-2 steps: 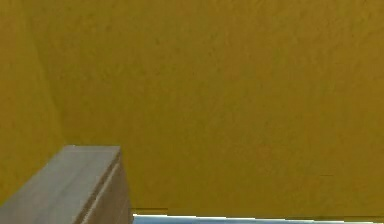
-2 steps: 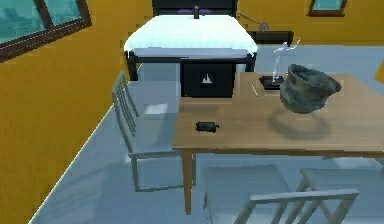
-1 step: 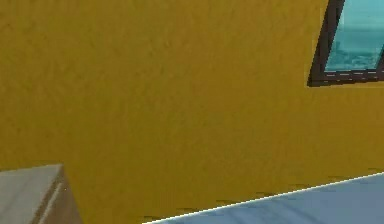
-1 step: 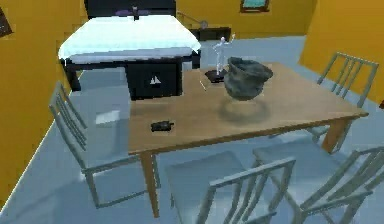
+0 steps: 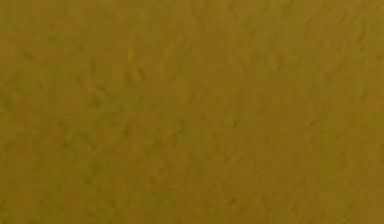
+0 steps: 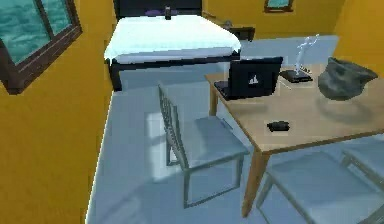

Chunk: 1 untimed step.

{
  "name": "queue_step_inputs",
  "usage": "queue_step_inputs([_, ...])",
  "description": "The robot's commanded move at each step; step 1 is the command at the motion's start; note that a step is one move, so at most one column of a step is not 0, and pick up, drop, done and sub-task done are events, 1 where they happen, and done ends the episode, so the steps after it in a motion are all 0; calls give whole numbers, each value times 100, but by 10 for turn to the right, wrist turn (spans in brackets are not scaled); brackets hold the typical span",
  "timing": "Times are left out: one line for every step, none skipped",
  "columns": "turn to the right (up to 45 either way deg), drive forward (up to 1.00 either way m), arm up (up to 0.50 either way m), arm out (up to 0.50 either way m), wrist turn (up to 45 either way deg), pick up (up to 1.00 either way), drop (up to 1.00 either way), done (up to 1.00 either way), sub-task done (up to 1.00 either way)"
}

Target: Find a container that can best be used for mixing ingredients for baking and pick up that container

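1. Grey bowl [image 6: 345, 78] near the tabletop's [image 6: 305, 125] far edge, right of the laptop [image 6: 252, 78].
2. Lies out on the arm's side (toward the arm side view's right); wall [image 5: 190, 110] dead ahead.
3. Cannot tell gripper's state.

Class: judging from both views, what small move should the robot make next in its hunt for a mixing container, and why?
Probably turn the base toward the table. The forward view faces a yellow wall, while the arm side view has a wooden table bearing a laptop and a grey bowl-shaped thing, a likely candidate worth bringing into closer view.
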Motion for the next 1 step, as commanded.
queue_step_inputs([450,0,0,0,0,0,0,0,0])
